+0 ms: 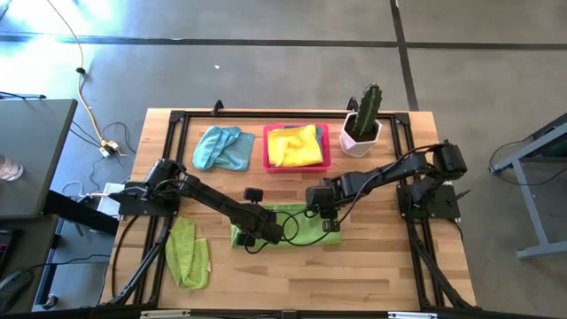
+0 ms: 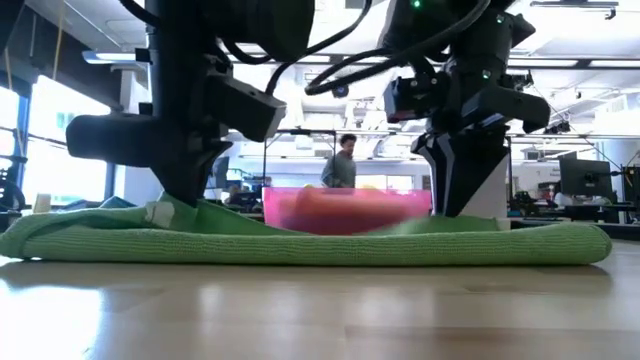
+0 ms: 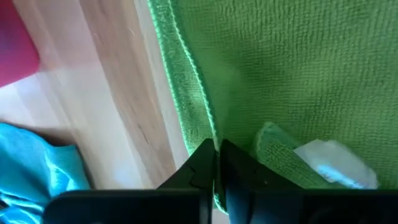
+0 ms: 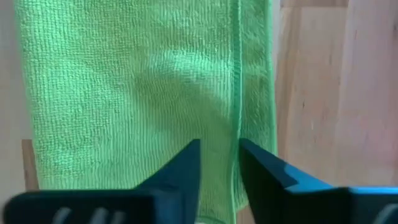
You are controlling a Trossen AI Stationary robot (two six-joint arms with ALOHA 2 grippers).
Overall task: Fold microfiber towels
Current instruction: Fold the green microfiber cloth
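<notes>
A lime green microfiber towel (image 1: 282,227) lies folded on the wooden table (image 1: 372,275), between both grippers. My left gripper (image 3: 216,155) is shut on the towel's left end, beside a white tag (image 3: 333,163). My right gripper (image 4: 219,155) stands open over the towel's right end, one finger on either side of its hemmed edge (image 4: 237,74). In the low view both grippers point down onto the towel (image 2: 330,245), the left gripper (image 2: 185,205) on the left and the right gripper (image 2: 465,205) on the right. My left gripper pinches the green towel's hemmed edge (image 3: 208,132) between its two fingers, coming steeply from above. Two hems run side by side there; how many layers are in the hold I cannot tell. The towel rests on the table and rises a little at the fingers (image 2: 205,215). My right gripper's fingertips (image 4: 186,155) stand low at the towel, but I cannot tell whether they touch it.
At the far side stand a pink tray (image 1: 269,149) holding a yellow towel (image 1: 295,146), a crumpled light blue towel (image 1: 221,147) and a potted cactus (image 1: 364,120). Another lime green towel (image 1: 188,253) lies at the near left. A person (image 2: 343,165) stands beyond the table.
</notes>
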